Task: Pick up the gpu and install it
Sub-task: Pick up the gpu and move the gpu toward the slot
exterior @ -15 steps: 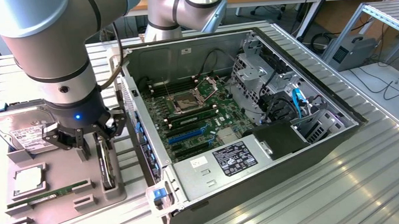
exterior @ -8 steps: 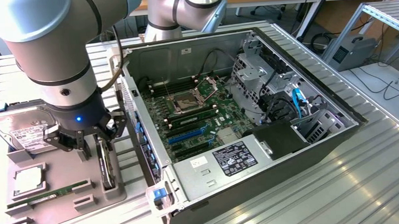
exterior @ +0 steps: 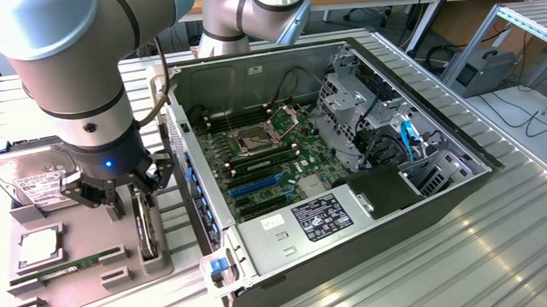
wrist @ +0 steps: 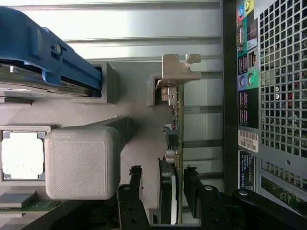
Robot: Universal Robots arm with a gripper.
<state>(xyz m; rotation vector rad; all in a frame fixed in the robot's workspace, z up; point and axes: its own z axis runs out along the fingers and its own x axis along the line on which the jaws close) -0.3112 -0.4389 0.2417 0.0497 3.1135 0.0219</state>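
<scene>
The gpu [exterior: 147,229] is a thin black card standing on edge in a slot of the grey parts holder [exterior: 85,235], at the exterior view's left of the computer case. In the wrist view the gpu [wrist: 173,139] appears edge-on, with its silvery bracket [wrist: 176,72] at the far end. My gripper [exterior: 128,199] hangs just above the card and is open. In the wrist view the gripper [wrist: 163,179] straddles the card, with one of its black fingers [wrist: 135,178] on each side and a gap showing between finger and card.
The open computer case [exterior: 457,188] lies on its side with the motherboard [exterior: 274,160] exposed. The holder also carries a hard drive [exterior: 33,177], a processor [exterior: 38,247] and a green memory stick [exterior: 66,266]. A grey holder block [wrist: 81,160] stands beside the fingers.
</scene>
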